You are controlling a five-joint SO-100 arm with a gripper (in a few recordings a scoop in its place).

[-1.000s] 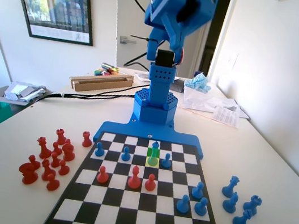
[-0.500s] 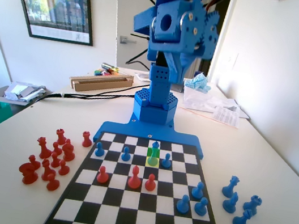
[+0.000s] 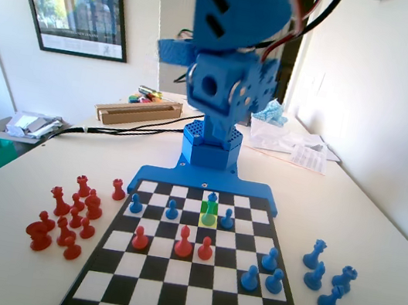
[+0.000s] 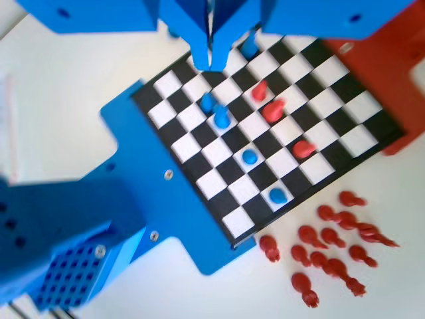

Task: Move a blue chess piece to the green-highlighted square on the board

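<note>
**Three red pawns in front of the target**

Three red pawns (image 3: pixel 183 241) sit at 6 o'clock of the green-highlighted square (image 3: pixel 208 219) on the board (image 3: pixel 164 296). Compared with a second ago, the arm has swung lower. The blue chess piece (image 3: pixel 212 200) stands upright on that square. The gripper (image 4: pixel 210 58) looks pinched together, holding nothing.

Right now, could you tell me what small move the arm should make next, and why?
Probably lower the gripper toward the blue chess piece, opening it on the way: it hangs high above the board, jaws together on nothing, and that piece stands on the green-highlighted square.
</note>
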